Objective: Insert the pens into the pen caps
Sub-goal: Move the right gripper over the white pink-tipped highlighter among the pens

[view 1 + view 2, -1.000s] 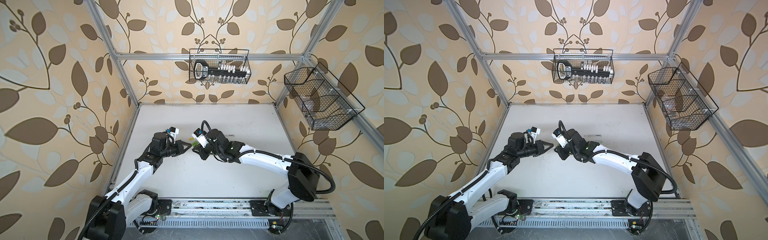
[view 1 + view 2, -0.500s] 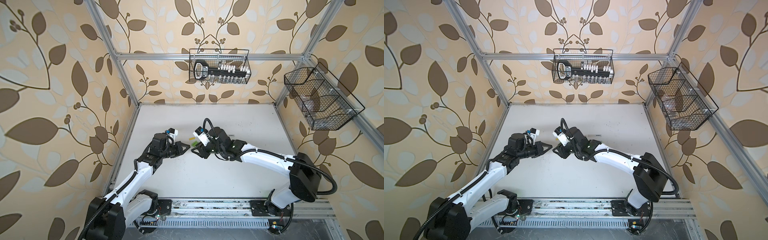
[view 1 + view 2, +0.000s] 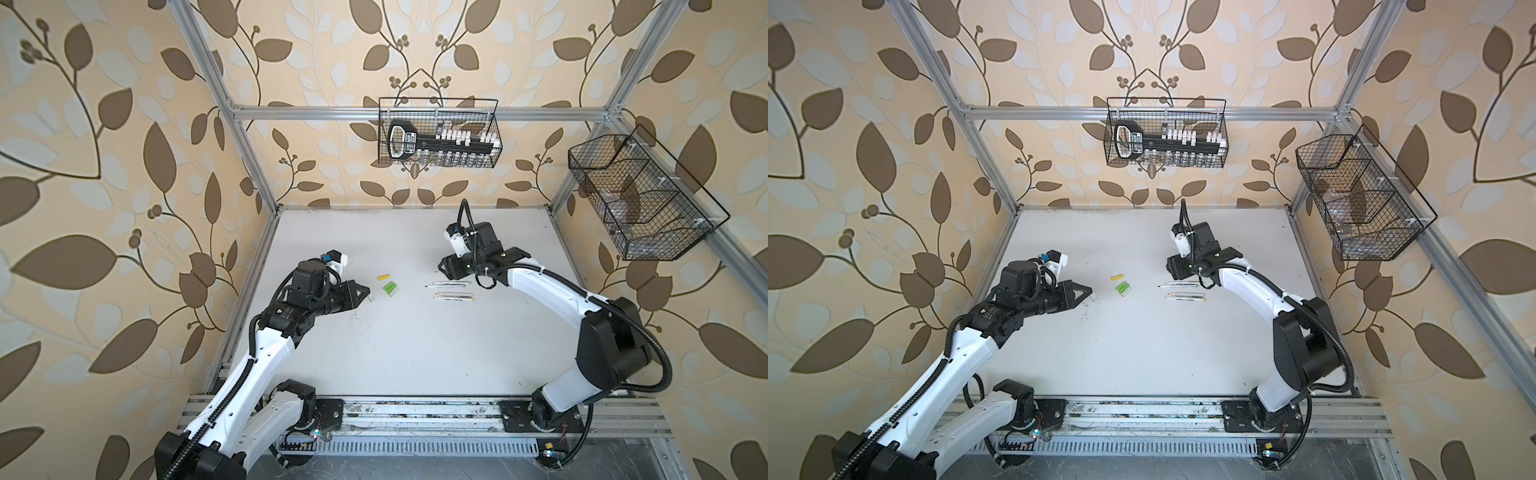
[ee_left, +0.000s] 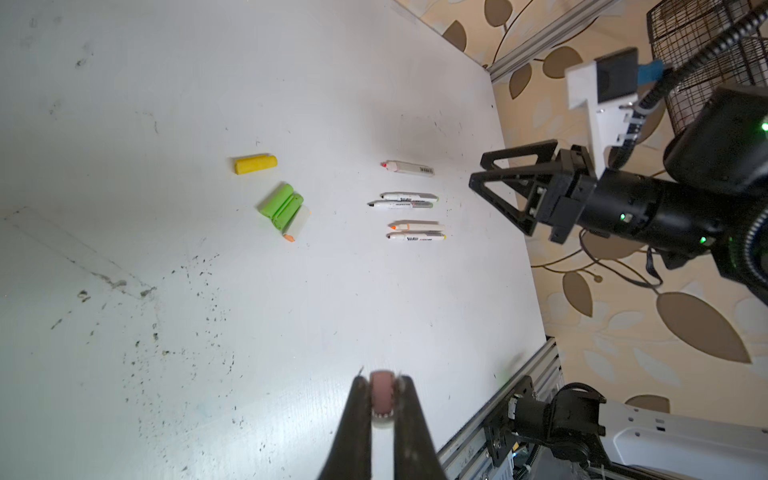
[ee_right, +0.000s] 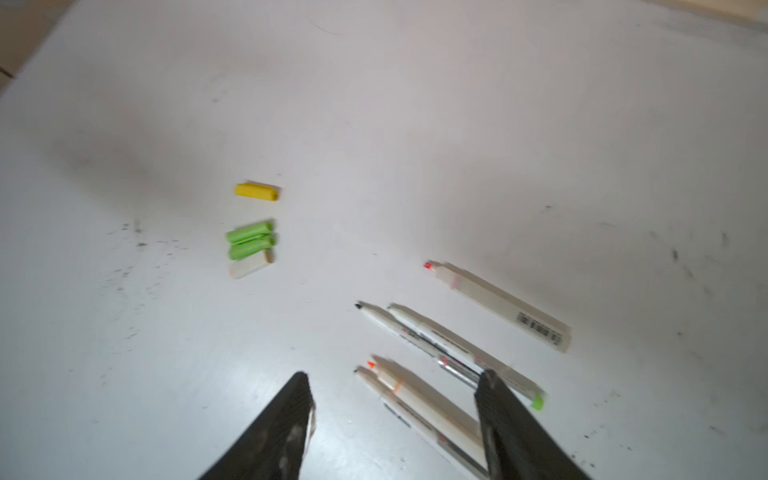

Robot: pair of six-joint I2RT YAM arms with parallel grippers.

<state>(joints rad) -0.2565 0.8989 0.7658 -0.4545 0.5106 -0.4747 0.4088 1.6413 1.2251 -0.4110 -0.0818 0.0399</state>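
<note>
The right arm has pulled away from the middle of the bench (image 3: 415,353). Now the left pincer (image 4: 381,380) is clamped on a stubby pinkish cap (image 4: 381,401), left of the green caps (image 3: 389,287). Opened wide and empty, the right pincer (image 5: 395,376) hangs by five pens (image 5: 436,334) lying right of the green caps. Just behind them lies the yellow cap (image 3: 383,276); a pale cap (image 5: 249,268) touches their front.
</note>
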